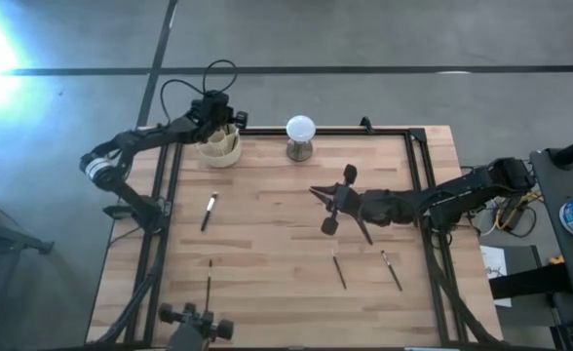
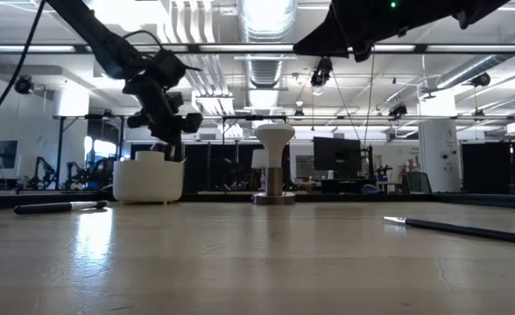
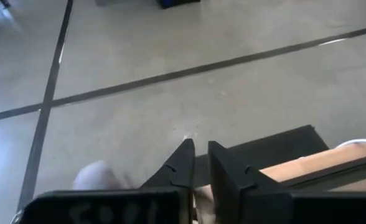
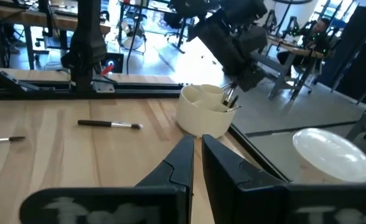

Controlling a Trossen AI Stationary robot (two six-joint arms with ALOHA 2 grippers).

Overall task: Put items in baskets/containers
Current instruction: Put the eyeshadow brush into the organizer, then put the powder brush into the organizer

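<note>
The left end effector (image 1: 223, 124), fingers slightly parted, hovers over the round cream cup (image 1: 220, 148). The right end effector (image 1: 327, 198) is nearly closed, empty, above the wooden surface (image 1: 267, 244).

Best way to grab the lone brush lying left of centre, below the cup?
Grip the thin dark-handled makeup brush mid-handle, coming straight down with the pincer's jaws across its length. It lies flat on the bare wooden table, pale tip toward the cream cup, nothing beside it.
</note>
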